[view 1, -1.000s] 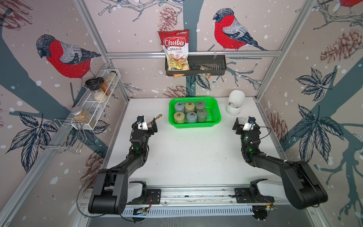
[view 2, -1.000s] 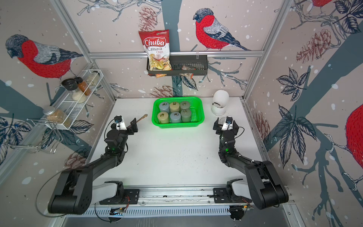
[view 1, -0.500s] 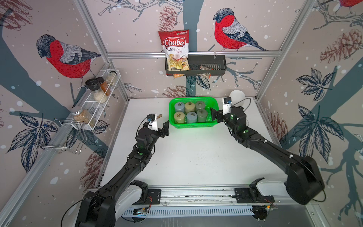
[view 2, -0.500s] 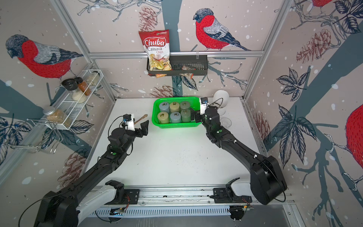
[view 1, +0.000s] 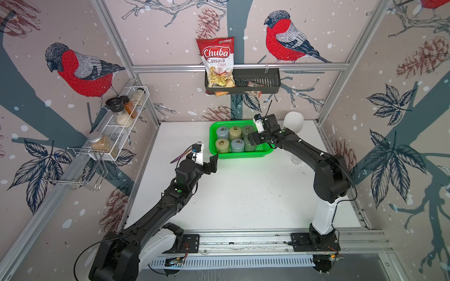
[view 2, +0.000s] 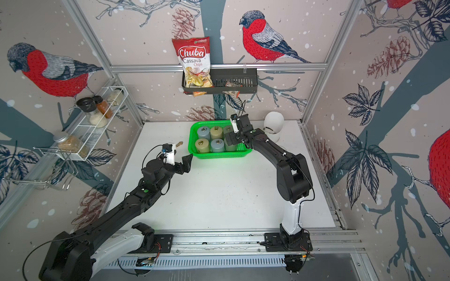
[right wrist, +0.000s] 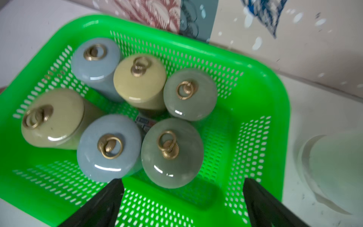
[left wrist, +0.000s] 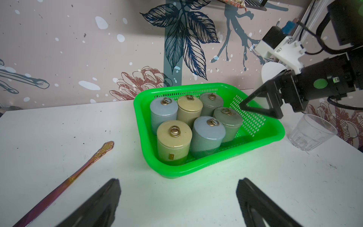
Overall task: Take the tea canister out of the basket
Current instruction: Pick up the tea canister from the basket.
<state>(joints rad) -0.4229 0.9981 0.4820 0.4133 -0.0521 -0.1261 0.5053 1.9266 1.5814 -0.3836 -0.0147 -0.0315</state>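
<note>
Both arms came in twd basket (view 1: 241, 155): right gripper (right wrist: 181, 180) agape over its tea canisters (right wrist: 170, 155), left gripper (left wrist: 178, 180) agape beside.

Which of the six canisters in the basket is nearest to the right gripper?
The grey-green canister in the front row, next to a blue one. The other grey-green one stands behind it.

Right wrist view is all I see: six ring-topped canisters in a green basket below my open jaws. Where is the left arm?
Observer: The left gripper hovers open and empty over the table, just short of the basket's near rim.
Operator: Anything beside it?
Observer: A coppery spoon lies flat on the table, outside the basket.
Operator: How tall do they stand?
Observer: All six canisters stand upright, lids well above the basket's rim.
</note>
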